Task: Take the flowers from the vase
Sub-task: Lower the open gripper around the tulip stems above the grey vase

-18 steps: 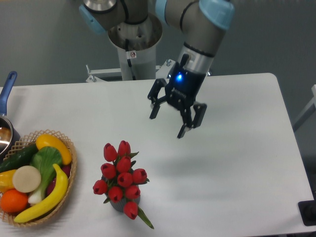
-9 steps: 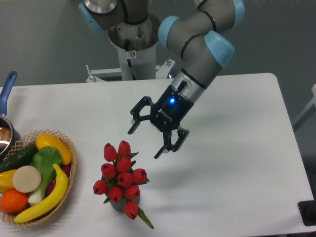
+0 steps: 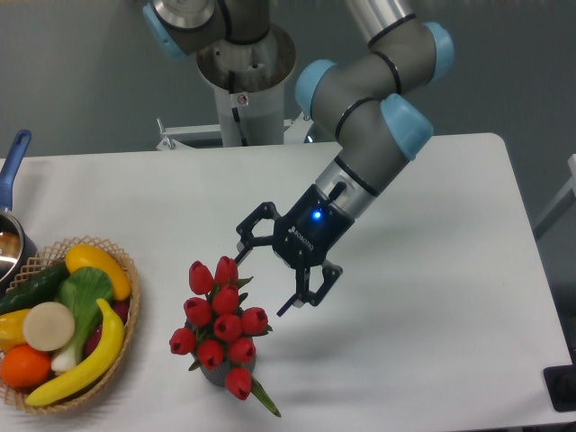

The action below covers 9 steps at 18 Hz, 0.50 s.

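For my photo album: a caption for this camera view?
Robot's open hand reaching toward red tulips in a small vase.

The flowers [image 3: 220, 328] have a smooth, slightly waxy plastic look, red buds glossy under the light. The gripper [image 3: 263, 283] is matt black, on an arm [image 3: 373, 117] of satin grey metal with glossy pale-blue caps. The basket [image 3: 121, 346] is rough woven wicker on a matt white table [image 3: 432, 270].

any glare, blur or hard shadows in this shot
Fixed camera view: sharp overall, no motion blur on the gripper; soft diffuse light, only a faint shadow on the table right of the tulips; a blue LED glows on the gripper; the pot is cropped at the left edge.
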{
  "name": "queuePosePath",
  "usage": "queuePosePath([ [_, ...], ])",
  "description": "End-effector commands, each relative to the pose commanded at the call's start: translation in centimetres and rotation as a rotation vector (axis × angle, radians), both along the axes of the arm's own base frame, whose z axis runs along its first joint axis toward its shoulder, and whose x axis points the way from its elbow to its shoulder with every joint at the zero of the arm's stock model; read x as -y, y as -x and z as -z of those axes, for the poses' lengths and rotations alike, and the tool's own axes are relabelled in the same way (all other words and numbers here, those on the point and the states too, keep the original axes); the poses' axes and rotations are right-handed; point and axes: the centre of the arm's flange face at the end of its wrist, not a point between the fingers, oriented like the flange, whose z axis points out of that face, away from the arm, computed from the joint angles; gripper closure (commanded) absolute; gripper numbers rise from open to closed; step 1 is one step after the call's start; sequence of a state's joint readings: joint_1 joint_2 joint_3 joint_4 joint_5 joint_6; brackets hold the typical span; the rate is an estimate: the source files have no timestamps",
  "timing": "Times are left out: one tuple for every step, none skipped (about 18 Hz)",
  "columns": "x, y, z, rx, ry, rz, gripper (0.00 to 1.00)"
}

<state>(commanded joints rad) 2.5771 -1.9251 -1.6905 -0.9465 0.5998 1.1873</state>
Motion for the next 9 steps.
queuePosePath([
  [-0.3,-0.3,0.1,0.000,0.003,0.007,0.00],
  [-0.5,-0.3,0.4,-0.002,0.006,0.011,0.00],
  [-0.6,-0.2,0.3,-0.003,0.005,0.011,0.00],
  [-0.7,-0.2,0.5,-0.005,0.007,0.015,0.00],
  [-1.0,-0.4,0.4,-0.012,0.002,0.022,0.00],
  [-1.3,-0.5,0.3,-0.024,-0.006,0.026,0.00],
  [-1.4,-0.4,0.6,-0.025,-0.007,0.027,0.00],
  [-1.5,-0.5,0.5,-0.028,-0.009,0.027,0.00],
  [-1.7,-0.4,0.6,-0.029,-0.009,0.030,0.00],
])
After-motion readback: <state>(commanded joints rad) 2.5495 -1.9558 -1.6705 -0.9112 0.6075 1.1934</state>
